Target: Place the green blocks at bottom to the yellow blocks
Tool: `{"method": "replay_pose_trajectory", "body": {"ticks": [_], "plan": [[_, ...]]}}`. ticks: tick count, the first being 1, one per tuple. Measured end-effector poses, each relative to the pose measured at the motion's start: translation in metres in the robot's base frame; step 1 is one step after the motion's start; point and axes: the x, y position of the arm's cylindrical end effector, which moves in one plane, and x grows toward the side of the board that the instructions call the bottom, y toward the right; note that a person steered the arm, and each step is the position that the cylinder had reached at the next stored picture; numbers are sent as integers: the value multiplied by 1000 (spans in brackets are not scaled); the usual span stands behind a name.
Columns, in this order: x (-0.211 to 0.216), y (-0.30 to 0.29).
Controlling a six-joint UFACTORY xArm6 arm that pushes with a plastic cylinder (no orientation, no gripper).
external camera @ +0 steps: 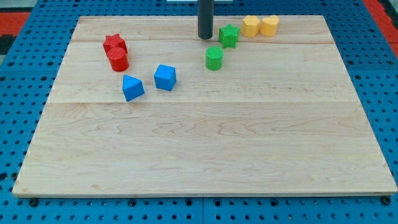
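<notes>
Standing near the view's top, my tip (pixel 205 37) was seen just left of the green star block (pixel 229 35), apparently not touching; no pincer was fitted. The green cylinder block (pixel 214 58) lay below, the yellow blocks (pixel 260 26) to the right.

green star (pixel 229 35) left of yellow blocks (pixel 260 26) | green cylinder (pixel 214 58) below star
</notes>
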Motion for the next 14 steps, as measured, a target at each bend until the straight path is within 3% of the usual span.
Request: {"method": "replay_pose_trajectory", "body": {"ticks": [2,3,4,5,6,8,11,12,13,14], "plan": [[4,53],[7,-1],[36,-48],[86,-33],[94,-2],[66,66],[84,86],[57,88],[56,101],[80,121]]}}
